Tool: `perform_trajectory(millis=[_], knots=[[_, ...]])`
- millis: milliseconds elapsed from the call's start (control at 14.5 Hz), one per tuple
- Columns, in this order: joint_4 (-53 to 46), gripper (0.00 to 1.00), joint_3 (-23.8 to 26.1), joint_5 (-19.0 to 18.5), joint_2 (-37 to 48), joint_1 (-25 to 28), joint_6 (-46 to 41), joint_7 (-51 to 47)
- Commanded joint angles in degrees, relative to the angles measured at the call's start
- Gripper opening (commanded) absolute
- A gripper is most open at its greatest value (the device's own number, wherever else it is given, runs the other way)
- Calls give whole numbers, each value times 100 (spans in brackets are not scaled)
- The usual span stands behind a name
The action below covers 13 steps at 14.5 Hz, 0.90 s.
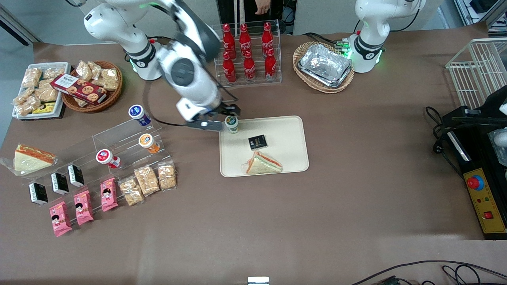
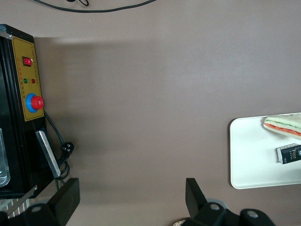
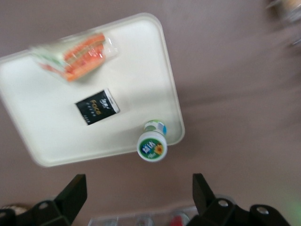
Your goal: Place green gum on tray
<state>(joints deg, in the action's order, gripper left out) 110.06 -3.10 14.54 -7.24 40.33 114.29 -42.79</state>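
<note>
Small round green gum bottle (image 1: 231, 123) with white-rimmed green lid, standing upright on the large flat cream-beige tray (image 1: 291, 130), right at the corner nearest the working arm's base, close against the low rim. Lid print in the right wrist view (image 3: 152, 147): white characters and a small yellow flower, not readable.

Right arm's two-finger gripper (image 1: 222, 118) well above the bottle and off to its side, above the tray's edge; in the right wrist view (image 3: 136, 193) both black fingers spread wide, nothing between them, bottle free and apart from either finger.

Also on the tray: small flat black packet (image 1: 257, 142) with gold lettering, seemingly "Fove" or similar, near the middle; wrapped triangular sandwich (image 1: 263, 163) at the edge nearest the front camera. Bare cream surface toward the parked arm's end of the tray.

Farther from the camera: clear acrylic rack of red Coca-Cola bottles (image 1: 247, 51), white script legible. Beside it, toward the parked arm, wicker basket of crinkled silver foil trays (image 1: 325, 65).

Toward the working arm's end: clear stepped stand with blue-lidded bottle (image 1: 138, 113), orange-lidded bottle (image 1: 148, 142) and red-lidded bottle (image 1: 107, 157); round wicker basket holding a red cookie box (image 1: 79, 88), its white title too small to read.

Wide stretch of bare brown table (image 1: 356, 198) between tray and yellow control box (image 1: 485, 200) with red button.
</note>
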Motion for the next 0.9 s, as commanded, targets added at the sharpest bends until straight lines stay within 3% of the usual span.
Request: perform_trajectory(millis=[0,208,346,484,830], knots=[[-1406,100,2,-380,-93,-648,-1503,760],[-1461,100,2,-934,204,-1219,-1698,1858],[-1461,100,2,-1093,415,-1789,-1866,2570],[-1383,100,2,-1574,696,-2134,-1901,3072],[-1382,100,37,-1621,988,-3258,-1884,4514]])
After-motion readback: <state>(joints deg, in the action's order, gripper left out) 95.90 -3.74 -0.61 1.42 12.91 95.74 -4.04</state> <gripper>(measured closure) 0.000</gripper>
